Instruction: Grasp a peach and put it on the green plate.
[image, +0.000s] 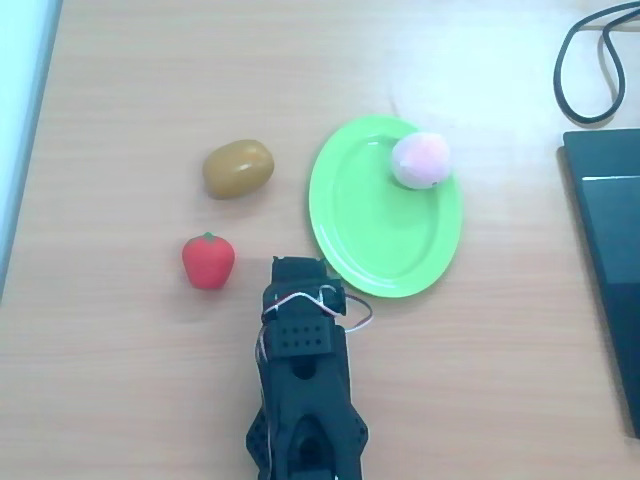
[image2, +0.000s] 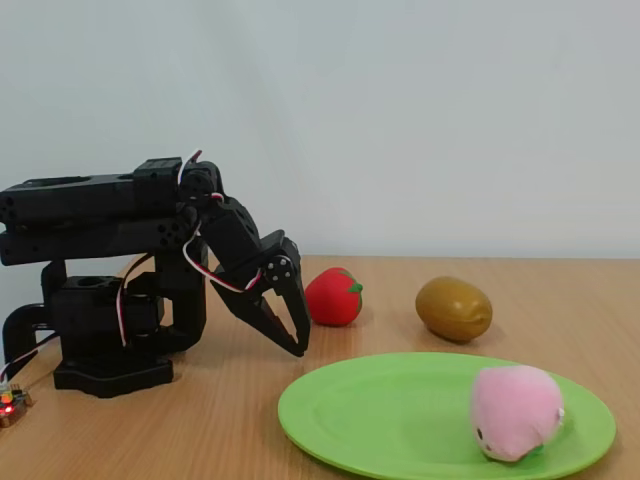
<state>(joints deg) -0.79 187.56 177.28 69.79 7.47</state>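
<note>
The peach (image: 421, 160) (image2: 515, 411), pale pink and white, lies on the green plate (image: 375, 225) (image2: 400, 415), close to its rim at the upper right in the overhead view. My black gripper (image2: 297, 345) (image: 298, 266) is folded back near the arm's base, pointing down at the table just off the plate's near-left rim. Its fingers are together with nothing between them. It is well apart from the peach.
A red strawberry (image: 208, 261) (image2: 333, 297) and a brown-yellow oval fruit (image: 238, 169) (image2: 454, 309) lie left of the plate in the overhead view. A black cable (image: 590, 60) and a dark flat device (image: 610, 250) sit at the right edge.
</note>
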